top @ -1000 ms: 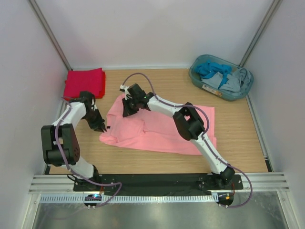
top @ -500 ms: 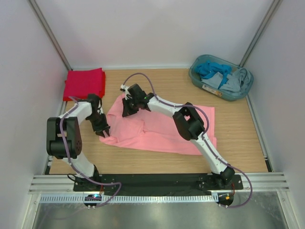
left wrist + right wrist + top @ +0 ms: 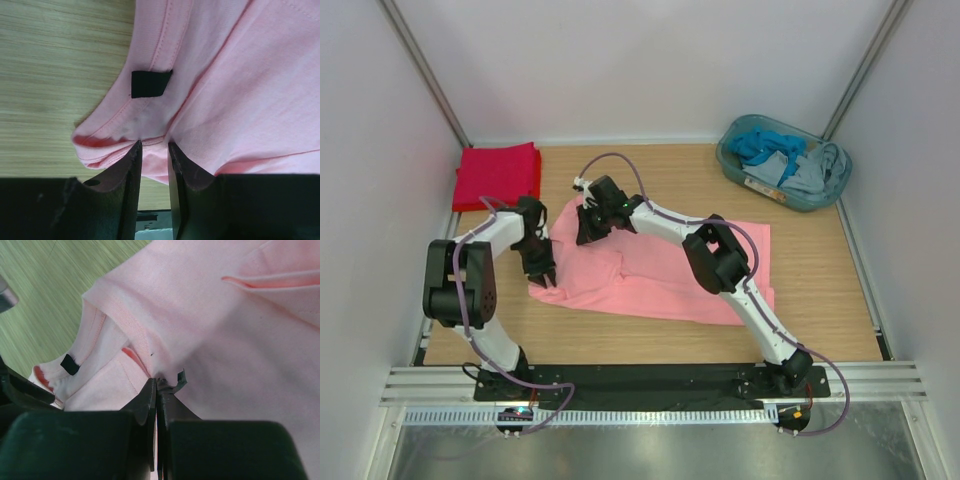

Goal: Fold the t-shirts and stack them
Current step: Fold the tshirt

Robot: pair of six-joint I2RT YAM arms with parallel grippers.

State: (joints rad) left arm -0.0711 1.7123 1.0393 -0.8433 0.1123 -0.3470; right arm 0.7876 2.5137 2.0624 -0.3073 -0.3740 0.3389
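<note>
The salmon-pink t-shirt lies partly folded in the middle of the table. Its dark neck label shows in the left wrist view, and also in the right wrist view. My left gripper is at the shirt's left edge near the collar. Its jaws are a narrow gap apart, with the pink hem between the tips. My right gripper is at the shirt's back left part, shut on a pinched fold of pink cloth. The bright red t-shirt lies folded at the back left.
A teal basket with blue and grey clothes stands at the back right. White walls enclose the wooden table on three sides. A black rail runs along the near edge.
My left gripper has come down onto the pink shirt's left edge. My right gripper has stayed put, shut on the cloth.
</note>
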